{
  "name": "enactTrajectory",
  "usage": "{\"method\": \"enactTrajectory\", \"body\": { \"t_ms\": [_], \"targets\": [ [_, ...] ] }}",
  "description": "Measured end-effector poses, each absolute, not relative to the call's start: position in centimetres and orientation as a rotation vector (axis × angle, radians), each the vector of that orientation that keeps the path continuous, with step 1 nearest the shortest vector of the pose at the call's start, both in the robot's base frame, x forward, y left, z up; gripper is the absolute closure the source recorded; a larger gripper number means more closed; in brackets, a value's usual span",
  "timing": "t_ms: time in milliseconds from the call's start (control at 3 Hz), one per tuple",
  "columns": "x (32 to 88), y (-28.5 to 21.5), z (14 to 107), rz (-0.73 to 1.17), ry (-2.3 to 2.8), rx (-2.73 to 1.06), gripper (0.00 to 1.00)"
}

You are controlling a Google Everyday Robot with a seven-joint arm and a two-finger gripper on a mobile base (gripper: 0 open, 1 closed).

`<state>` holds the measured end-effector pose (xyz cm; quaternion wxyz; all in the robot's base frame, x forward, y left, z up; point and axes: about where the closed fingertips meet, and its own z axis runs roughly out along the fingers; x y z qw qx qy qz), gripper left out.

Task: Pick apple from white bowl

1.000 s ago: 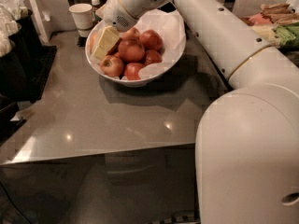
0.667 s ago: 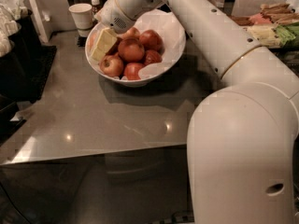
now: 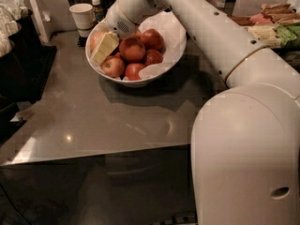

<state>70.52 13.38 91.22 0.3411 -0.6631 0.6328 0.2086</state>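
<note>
The white bowl (image 3: 140, 81), lined with white paper, stands at the back of the grey table and holds several apples. The pale yellow-orange apple (image 3: 95, 38) lies at the bowl's left rim, mostly hidden; its sticker does not show. My gripper (image 3: 104, 48) reaches down into the left side of the bowl, right against that apple, with its cream-coloured end between it and a deep red apple (image 3: 132, 49). Other red apples (image 3: 151, 38) lie to the right and in front.
A small white paper cup (image 3: 83, 16) and a small bottle (image 3: 96, 6) stand just behind the bowl. A black stand (image 3: 21, 55) is at the left edge. Packaged snacks (image 3: 276, 27) lie at the back right. My arm's large white body (image 3: 243, 158) fills the right foreground.
The gripper has stayed at the left side of the bowl and sunk slightly toward the pale apple. The arm's large near link has shifted left in view.
</note>
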Motion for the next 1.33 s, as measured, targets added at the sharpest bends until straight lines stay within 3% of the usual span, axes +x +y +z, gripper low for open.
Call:
{"method": "enactTrajectory", "body": {
  "t_ms": [1000,1333],
  "targets": [
    [70.9,10.8,91.6,0.481,1.658,-1.648,0.95],
    [70.7,10.2,92.8,0.526,1.576,-1.591,1.00]
  ]
}}
